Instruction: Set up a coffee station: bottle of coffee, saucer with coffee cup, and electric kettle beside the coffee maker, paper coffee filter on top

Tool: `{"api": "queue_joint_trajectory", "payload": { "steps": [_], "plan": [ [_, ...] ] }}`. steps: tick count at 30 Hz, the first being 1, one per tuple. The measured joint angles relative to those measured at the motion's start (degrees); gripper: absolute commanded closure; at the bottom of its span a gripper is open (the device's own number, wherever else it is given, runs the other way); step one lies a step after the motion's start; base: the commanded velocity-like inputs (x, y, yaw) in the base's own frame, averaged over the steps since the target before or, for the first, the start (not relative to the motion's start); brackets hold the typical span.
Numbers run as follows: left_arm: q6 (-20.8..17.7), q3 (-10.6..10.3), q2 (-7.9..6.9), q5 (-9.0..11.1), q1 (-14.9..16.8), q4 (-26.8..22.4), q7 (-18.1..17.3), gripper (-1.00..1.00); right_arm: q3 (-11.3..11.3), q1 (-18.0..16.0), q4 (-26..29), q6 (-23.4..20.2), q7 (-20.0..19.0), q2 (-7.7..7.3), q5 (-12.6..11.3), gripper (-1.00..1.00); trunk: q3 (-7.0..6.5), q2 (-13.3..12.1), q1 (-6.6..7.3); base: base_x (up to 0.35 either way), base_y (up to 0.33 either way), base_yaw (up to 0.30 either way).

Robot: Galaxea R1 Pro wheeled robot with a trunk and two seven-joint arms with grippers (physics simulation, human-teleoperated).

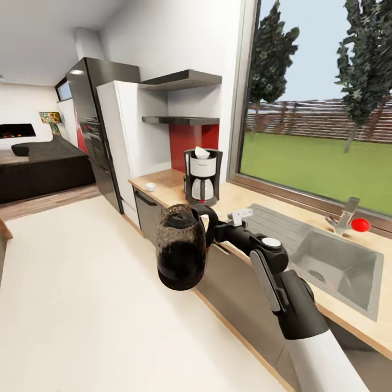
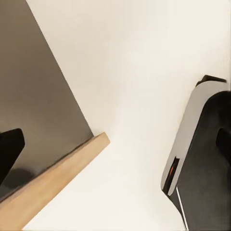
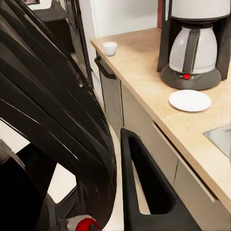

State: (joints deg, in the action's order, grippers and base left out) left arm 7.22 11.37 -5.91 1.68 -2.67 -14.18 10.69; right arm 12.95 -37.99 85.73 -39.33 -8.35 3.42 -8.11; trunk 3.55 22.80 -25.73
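Kettle step in hand: right fingers (image 1: 209, 226) clamped on kettle (image 1: 181, 247) handle, held above floor. Next: setting it on surface (image 1: 242, 198) beside coffee maker (image 1: 202, 175), clear of saucer (image 3: 189, 100). Left fingers' state impossible to tell.

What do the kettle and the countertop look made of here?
The electric kettle looks like dark see-through glass, glossy, with liquid and speckles showing through, plus a black, probably plastic, lid and handle. The countertop looks like light beige wood or wood-look laminate, matte, with faint grain; which one cannot be told.
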Motion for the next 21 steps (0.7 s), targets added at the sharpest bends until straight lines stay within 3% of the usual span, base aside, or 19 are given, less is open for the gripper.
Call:
{"api": "queue_joint_trajectory", "payload": {
  "steps": [3,12,21],
  "plan": [
    [0.06,0.04,0.29,1.08,0.04,-0.46,-0.04,-1.00,0.01,0.00,0.00,0.01,0.00,0.00,0.04,1.00,0.00,0.00,0.01,0.226,0.136,0.279],
    [0.07,0.04,0.36,1.18,0.05,-0.49,-0.06,-1.00,0.01,0.00,-0.02,-0.01,-0.09,0.01,-0.05,1.00,0.00,0.01,-0.01,0.062,0.015,0.279],
    [0.09,0.05,0.51,1.26,0.03,-0.50,-0.04,-1.00,0.05,0.00,-0.09,0.01,-0.09,0.00,0.01,1.00,0.00,0.00,0.01,0.296,0.115,0.279]
  ]
}}
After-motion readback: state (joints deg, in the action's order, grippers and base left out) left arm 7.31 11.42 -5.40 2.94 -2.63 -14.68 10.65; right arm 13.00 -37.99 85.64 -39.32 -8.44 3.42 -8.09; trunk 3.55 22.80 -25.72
